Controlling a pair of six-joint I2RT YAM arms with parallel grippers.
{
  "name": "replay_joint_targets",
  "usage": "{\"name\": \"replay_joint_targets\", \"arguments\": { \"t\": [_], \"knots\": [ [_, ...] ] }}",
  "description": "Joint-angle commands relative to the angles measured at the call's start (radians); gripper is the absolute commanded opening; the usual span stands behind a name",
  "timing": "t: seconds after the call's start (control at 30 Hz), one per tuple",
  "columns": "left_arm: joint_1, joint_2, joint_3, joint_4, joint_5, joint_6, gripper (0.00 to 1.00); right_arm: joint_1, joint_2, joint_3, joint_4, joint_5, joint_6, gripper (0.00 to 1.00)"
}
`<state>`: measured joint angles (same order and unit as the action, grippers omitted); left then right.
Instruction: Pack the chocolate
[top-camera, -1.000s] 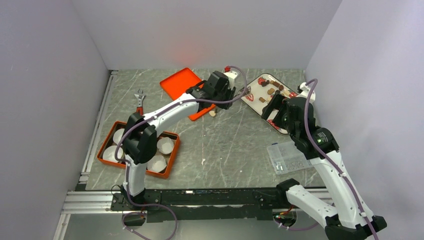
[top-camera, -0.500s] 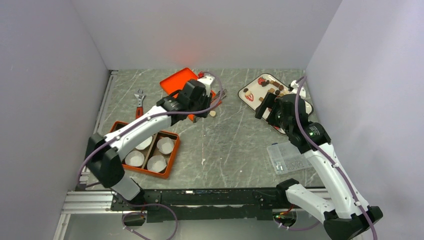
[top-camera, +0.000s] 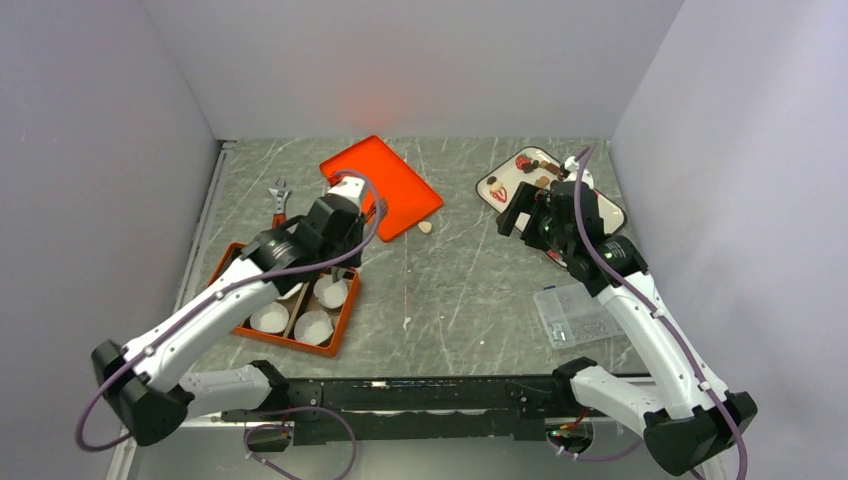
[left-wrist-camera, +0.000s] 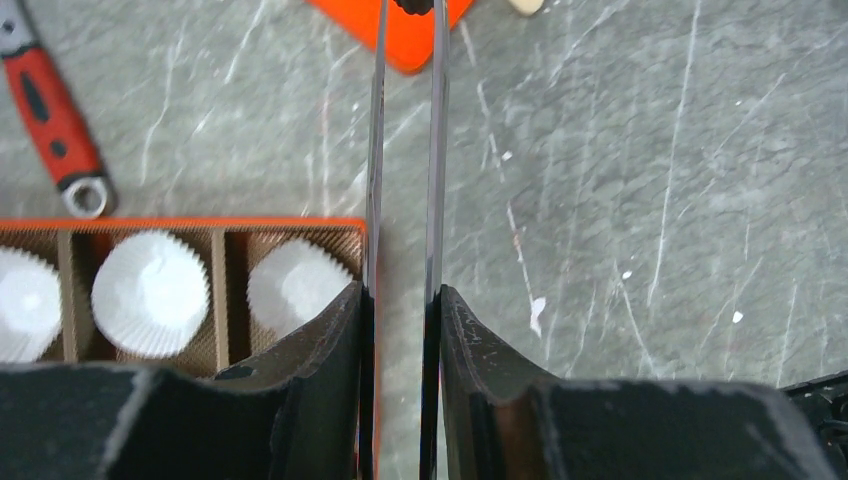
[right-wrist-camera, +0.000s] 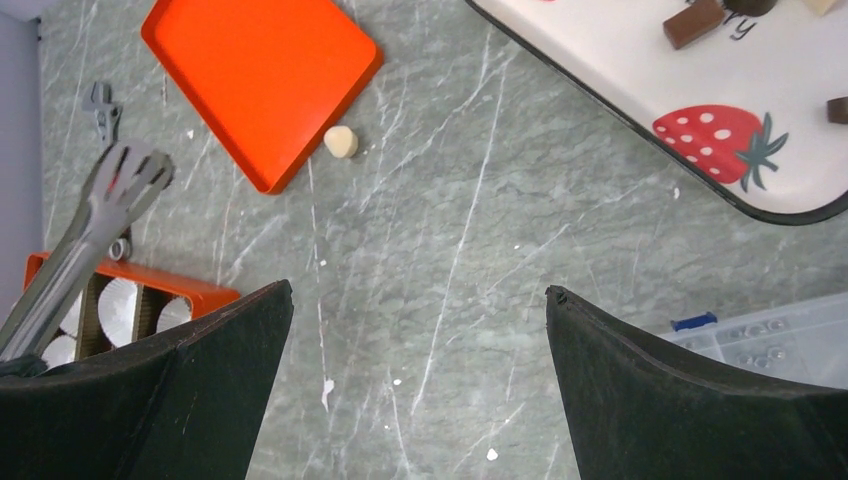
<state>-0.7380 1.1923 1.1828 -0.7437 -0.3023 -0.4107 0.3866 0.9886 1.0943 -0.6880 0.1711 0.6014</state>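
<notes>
Several brown chocolate pieces (top-camera: 545, 182) lie on the white strawberry-print tray (top-camera: 497, 183) at the back right; one (right-wrist-camera: 692, 22) shows in the right wrist view. A tan piece (top-camera: 425, 227) lies on the table beside the orange lid and also shows in the right wrist view (right-wrist-camera: 341, 141). My left gripper (left-wrist-camera: 400, 290) is shut on metal tongs (left-wrist-camera: 435, 150), above the right edge of the orange box (top-camera: 343, 305). A small dark bit (left-wrist-camera: 415, 5) sits at the tong tips; I cannot tell what it is. My right gripper (right-wrist-camera: 418, 288) is open and empty above the table, left of the tray.
The orange box (left-wrist-camera: 200, 222) holds several white paper cups (left-wrist-camera: 150, 290). A flat orange lid (top-camera: 385, 185) lies at the back centre. A red-handled wrench (top-camera: 280, 200) lies at the left. A clear plastic box (top-camera: 575, 315) stands at the right front.
My left arm has swung back from beside the white tray, over the orange lid, to the orange box, tongs still in its grip. My right gripper has shifted slightly to the left.
</notes>
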Motion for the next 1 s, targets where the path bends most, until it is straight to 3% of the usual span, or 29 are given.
{"name": "replay_joint_targets", "arguments": {
  "t": [0.0,0.5,0.97],
  "knots": [
    [0.003,-0.132,-0.030,-0.126,-0.093,-0.095,0.34,-0.001,0.019,-0.007,0.063,-0.051,-0.017,1.00],
    [0.004,-0.416,-0.162,-0.442,-0.082,-0.284,0.34,0.001,0.062,-0.042,0.109,-0.121,-0.009,1.00],
    [0.003,-0.511,-0.262,-0.471,0.008,-0.313,0.34,0.001,0.069,-0.057,0.120,-0.138,0.003,1.00]
  ]
}}
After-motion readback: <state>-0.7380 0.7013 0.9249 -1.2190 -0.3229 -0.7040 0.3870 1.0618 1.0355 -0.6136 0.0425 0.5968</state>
